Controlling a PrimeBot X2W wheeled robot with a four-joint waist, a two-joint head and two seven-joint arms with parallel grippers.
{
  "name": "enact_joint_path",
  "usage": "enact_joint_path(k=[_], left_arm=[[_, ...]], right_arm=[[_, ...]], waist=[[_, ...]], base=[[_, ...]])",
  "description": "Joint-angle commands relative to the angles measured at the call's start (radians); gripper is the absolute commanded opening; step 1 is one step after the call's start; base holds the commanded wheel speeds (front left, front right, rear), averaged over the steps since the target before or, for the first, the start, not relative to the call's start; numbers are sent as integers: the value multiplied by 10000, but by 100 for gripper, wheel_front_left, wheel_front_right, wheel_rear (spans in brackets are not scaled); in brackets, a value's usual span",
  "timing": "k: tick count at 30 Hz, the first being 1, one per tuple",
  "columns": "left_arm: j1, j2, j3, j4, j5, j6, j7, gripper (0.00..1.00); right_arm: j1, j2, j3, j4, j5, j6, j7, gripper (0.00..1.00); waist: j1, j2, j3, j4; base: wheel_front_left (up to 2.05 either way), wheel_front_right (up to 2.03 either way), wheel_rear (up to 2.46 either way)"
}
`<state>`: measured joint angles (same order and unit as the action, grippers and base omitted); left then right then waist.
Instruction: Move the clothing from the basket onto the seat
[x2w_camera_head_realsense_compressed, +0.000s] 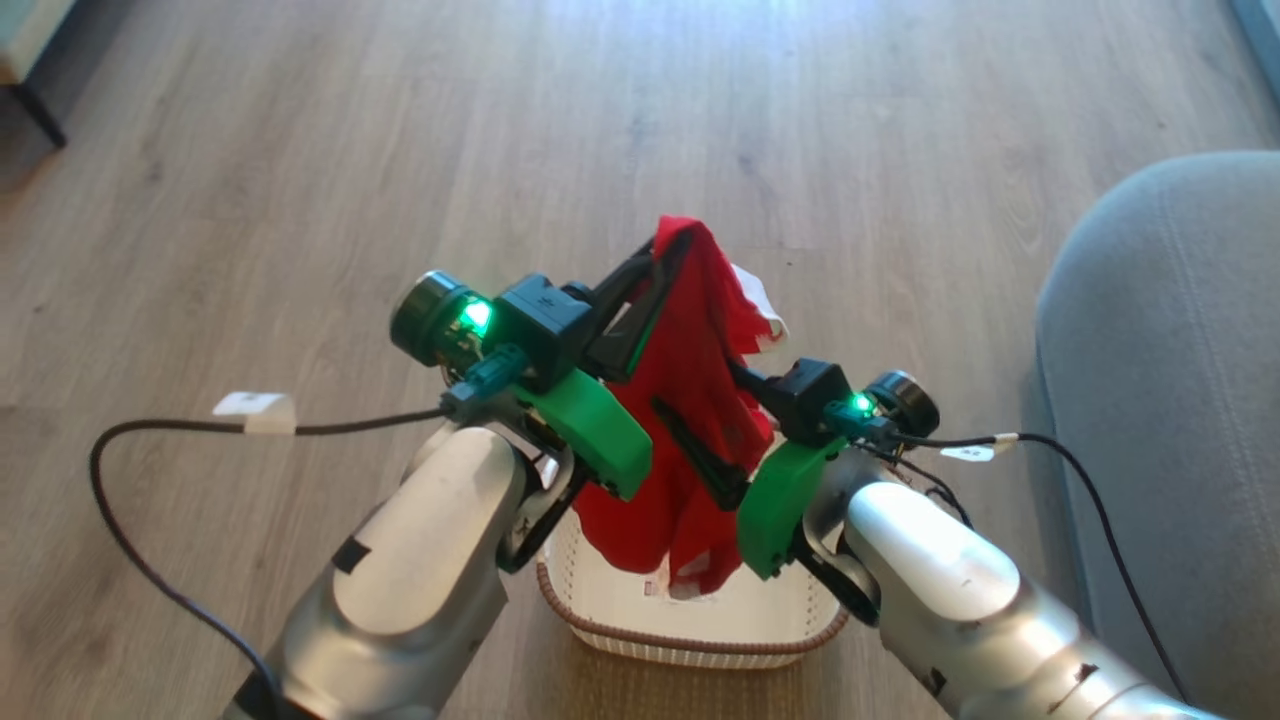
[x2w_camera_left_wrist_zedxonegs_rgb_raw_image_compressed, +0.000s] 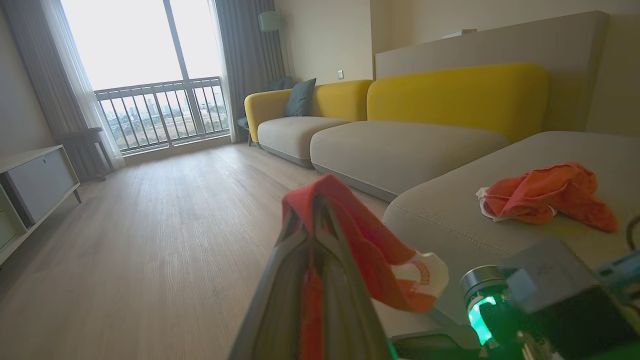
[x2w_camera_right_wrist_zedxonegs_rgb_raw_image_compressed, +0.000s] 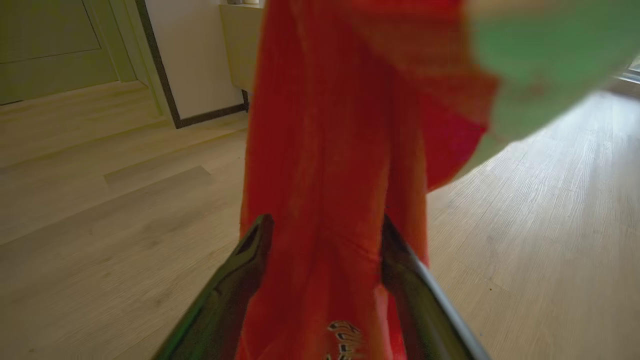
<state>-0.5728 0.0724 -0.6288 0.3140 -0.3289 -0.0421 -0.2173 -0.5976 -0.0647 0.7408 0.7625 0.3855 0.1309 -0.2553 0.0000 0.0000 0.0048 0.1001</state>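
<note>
Where the left gripper (x2w_camera_head_realsense_compressed: 670, 245) is clamped shut on its top fold, the clothing (x2w_camera_head_realsense_compressed: 690, 340) is held up above the basket (x2w_camera_head_realsense_compressed: 610, 600), its lower end hanging over the basket's opening; the right gripper (x2w_camera_right_wrist_zedxonegs_rgb_raw_image_compressed: 325, 222) is seen with fingers spread apart either side of the hanging cloth; another red garment (x2w_camera_left_wrist_zedxonegs_rgb_raw_image_compressed: 545, 197) is seen lying on the seat (x2w_camera_head_realsense_compressed: 1170, 350), right of the basket.

We read nothing: the print (x2w_camera_right_wrist_zedxonegs_rgb_raw_image_compressed: 345, 334) on the clothing (x2w_camera_right_wrist_zedxonegs_rgb_raw_image_compressed: 325, 150) and the marks on the cable tags (x2w_camera_head_realsense_compressed: 255, 405) are too blurred.
</note>
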Motion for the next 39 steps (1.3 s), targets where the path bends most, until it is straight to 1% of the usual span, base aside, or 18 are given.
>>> enact_joint_path(k=[1,2,3,4,8,13,14,15,16,22,30,34,35,39], left_arm=[[-613,60,283,-253,-78,-49,-108,0],[-612,51,246,-247,-88,-59,-113,0],[-608,47,227,-237,-98,-59,-117,0],[-603,51,217,-227,-103,-58,-123,0],[-563,111,268,-148,-167,2,-138,0],[-528,204,317,-119,-208,33,-194,0],[-524,229,331,-129,-198,46,-213,4],[-508,246,344,-137,-212,39,-233,32],[-474,256,366,-115,-267,21,-244,100],[-321,407,446,12,-302,17,-331,100],[4,666,509,201,-294,-78,-408,100],[211,773,560,233,-292,-140,-428,100],[211,773,560,233,-292,-140,-428,100],[360,824,626,251,-267,-183,-438,100]], right_arm=[[-447,141,230,-5,248,-2,-65,100],[-557,142,368,155,435,-2,-65,49],[-671,142,431,258,606,-2,-65,10],[-776,142,473,345,722,-2,-65,0],[-1014,143,352,427,954,-2,-65,0],[-960,144,-293,295,770,-2,-65,0],[-921,144,-466,214,699,-2,-65,0],[-876,144,-642,116,601,-2,-65,0],[-814,144,-824,14,508,-2,-65,0],[-398,32,-2101,-797,-188,-2,-65,0],[111,-227,-3604,-2114,-866,-2,-65,0],[354,-246,-4029,-2724,-1081,-2,-65,0],[354,-246,-4029,-2724,-1081,-2,-65,0],[593,-214,-4252,-3205,-1178,-2,-65,0]], waist=[[0,0,-38,154],[0,0,-29,210],[0,0,-14,255],[0,0,5,287],[0,0,106,318],[0,0,227,74],[0,0,252,-1],[0,0,277,-78],[0,0,300,-163],[0,0,463,-784],[0,0,739,-1940],[0,0,887,-2645],[0,0,887,-2645],[0,0,976,-3362]], base=[[0,0,0],[0,0,0],[0,0,0],[0,0,0],[0,0,0],[0,0,0],[0,0,0],[0,0,0],[0,0,0],[0,0,0],[0,0,0],[0,0,0],[0,0,0],[0,0,0]])
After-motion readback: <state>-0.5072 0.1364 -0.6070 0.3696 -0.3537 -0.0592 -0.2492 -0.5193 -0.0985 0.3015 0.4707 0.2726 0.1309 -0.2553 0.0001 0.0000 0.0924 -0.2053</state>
